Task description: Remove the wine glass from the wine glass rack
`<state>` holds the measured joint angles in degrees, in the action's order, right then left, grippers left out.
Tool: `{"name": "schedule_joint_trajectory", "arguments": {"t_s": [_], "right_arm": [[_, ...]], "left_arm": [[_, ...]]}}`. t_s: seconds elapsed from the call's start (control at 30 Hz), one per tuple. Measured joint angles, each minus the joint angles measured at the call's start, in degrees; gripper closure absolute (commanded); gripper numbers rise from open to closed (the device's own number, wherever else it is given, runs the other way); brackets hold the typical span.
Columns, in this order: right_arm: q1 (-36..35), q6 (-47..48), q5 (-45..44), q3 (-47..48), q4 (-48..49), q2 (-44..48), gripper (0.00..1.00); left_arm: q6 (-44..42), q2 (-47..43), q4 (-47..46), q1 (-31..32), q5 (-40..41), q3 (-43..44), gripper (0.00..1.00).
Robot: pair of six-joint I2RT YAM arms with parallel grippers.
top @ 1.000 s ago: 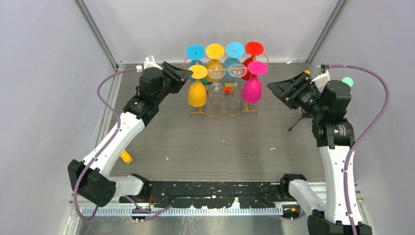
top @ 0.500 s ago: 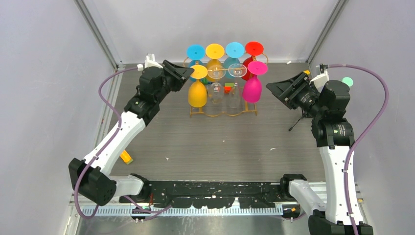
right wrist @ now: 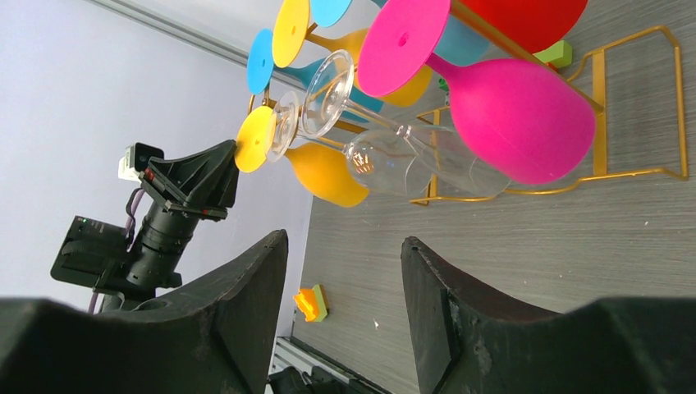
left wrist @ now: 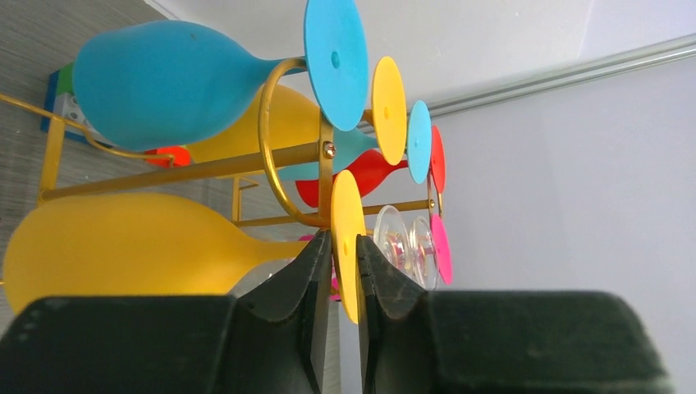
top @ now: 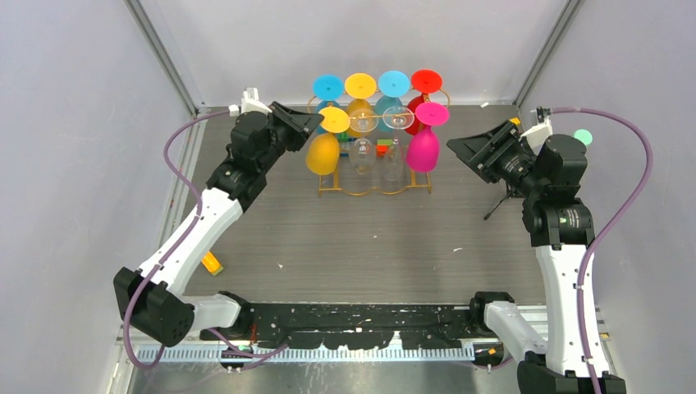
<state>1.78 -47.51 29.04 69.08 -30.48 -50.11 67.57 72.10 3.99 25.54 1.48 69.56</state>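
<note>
Lighting: bright, even, diffuse. Shadows: faint, under the wine glass rack [top: 373, 190]. Glare: slight, on clear glasses [right wrist: 386, 160] hanging there. Wrist-view foregrounds: soft.

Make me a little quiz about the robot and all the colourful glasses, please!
1. True or false: the right pincer is shut on a glass.
2. What colour is the wine glass whose foot the left pincer grips? A red, B yellow, C pink.
3. Fill the gap: ___ clear glasses hang on the wine glass rack.

Key: 1 false, it is open and empty. 2 B. 3 two.
</note>
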Motion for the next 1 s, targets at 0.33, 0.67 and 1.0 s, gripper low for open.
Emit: {"name": "schedule_joint_trajectory", "arguments": {"t_s": [0.33,0.67,1.0], "right_arm": [[-0.1,0.1,-0.6,0.0,0.0,0.0,0.41],[-0.1,0.2,-1.1,0.0,-0.2,0.0,0.42],[-0.2,0.2,-1.3,0.0,-0.5,0.0,0.42]], "left_arm": [[1.7,2.8,-0.7,0.0,-2.8,1.2,0.89],[1.4,2.8,0.2,0.0,-2.6,1.7,1.00],[1.2,-0.7,0.6,0.0,-2.6,1.7,1.00]]}}
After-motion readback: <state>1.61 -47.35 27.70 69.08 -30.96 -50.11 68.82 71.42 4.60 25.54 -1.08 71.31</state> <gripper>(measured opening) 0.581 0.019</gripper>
